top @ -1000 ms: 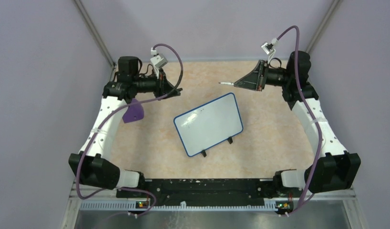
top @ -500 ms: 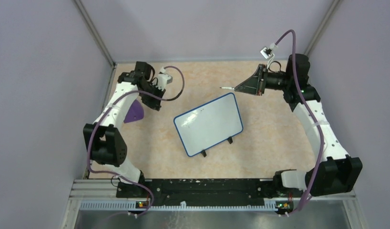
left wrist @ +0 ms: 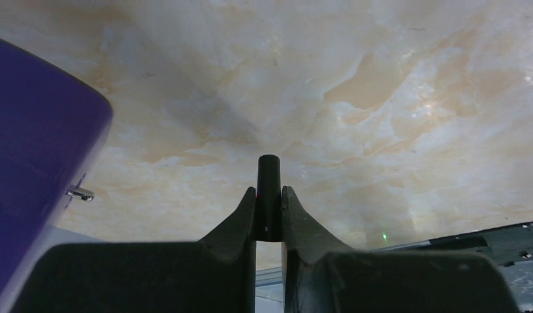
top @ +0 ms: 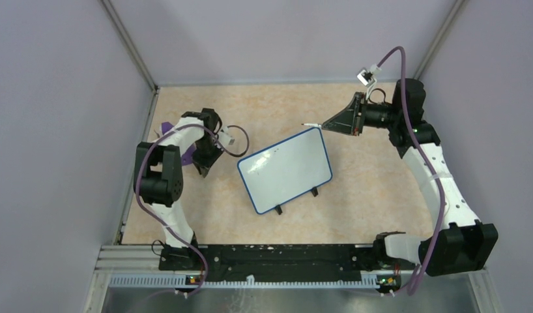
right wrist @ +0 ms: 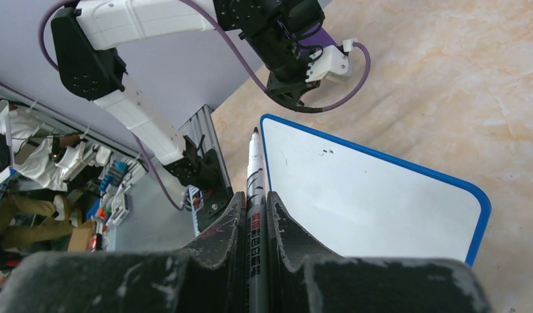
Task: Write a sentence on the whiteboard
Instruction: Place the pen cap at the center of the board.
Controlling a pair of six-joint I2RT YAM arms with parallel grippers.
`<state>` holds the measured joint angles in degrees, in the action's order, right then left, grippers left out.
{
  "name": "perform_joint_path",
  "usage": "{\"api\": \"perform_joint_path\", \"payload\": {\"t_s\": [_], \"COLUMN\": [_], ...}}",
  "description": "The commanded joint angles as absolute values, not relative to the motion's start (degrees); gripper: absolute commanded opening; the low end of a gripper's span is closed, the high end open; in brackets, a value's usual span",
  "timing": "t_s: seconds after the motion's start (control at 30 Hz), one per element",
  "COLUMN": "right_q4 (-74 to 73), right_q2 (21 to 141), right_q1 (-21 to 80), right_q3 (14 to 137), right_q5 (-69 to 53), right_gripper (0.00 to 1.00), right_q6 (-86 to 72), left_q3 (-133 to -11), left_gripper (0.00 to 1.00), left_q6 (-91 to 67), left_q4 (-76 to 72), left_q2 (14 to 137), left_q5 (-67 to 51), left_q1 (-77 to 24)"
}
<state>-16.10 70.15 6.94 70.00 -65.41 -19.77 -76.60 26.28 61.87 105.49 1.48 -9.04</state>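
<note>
The whiteboard (top: 285, 171), white with a thin blue frame and two black feet, lies at an angle mid-table. It is blank apart from faint smudges; no sentence shows on it. My right gripper (top: 326, 123) is shut on a grey marker (right wrist: 254, 186). The marker's uncapped black tip (right wrist: 255, 133) hovers at the board's far corner (right wrist: 267, 124), apart from the surface. My left gripper (top: 203, 167) hangs low over the table, left of the board. It is shut on a short black cylinder, apparently the marker cap (left wrist: 269, 186).
A purple wedge-shaped piece (left wrist: 36, 137) lies right beside my left gripper, mostly hidden under the arm in the top view (top: 165, 126). Purple walls enclose the marbled tabletop (top: 374, 189). The black base rail (top: 277, 255) runs along the near edge.
My left arm has folded back and swung down from behind the board's left end to left of the board. My right gripper has barely moved, still holding the marker.
</note>
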Motion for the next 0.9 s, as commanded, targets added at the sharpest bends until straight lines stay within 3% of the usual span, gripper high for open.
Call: {"api": "perform_joint_path", "payload": {"t_s": [0.0, 0.4, 0.87], "right_q4": [-15.4, -16.1, -15.8], "right_q2": [68.5, 68.8, 69.8], "right_q1": [6.7, 6.6, 6.7], "right_q3": [70.0, 70.7, 71.7], "right_q5": [-65.3, -65.3, -65.4], "right_gripper": [0.00, 0.00, 0.00], "right_q6": [-18.6, -18.4, -18.9], "left_q3": [-76.2, -75.5, -77.9], "left_gripper": [0.10, 0.19, 0.42], "left_q6": [26.3, 25.9, 26.6], "left_q4": [59.8, 57.6, 60.6], "left_q2": [107.8, 111.1, 108.8], "left_q5": [5.2, 5.2, 1.6], "left_q1": [-8.9, -8.9, -8.9]}}
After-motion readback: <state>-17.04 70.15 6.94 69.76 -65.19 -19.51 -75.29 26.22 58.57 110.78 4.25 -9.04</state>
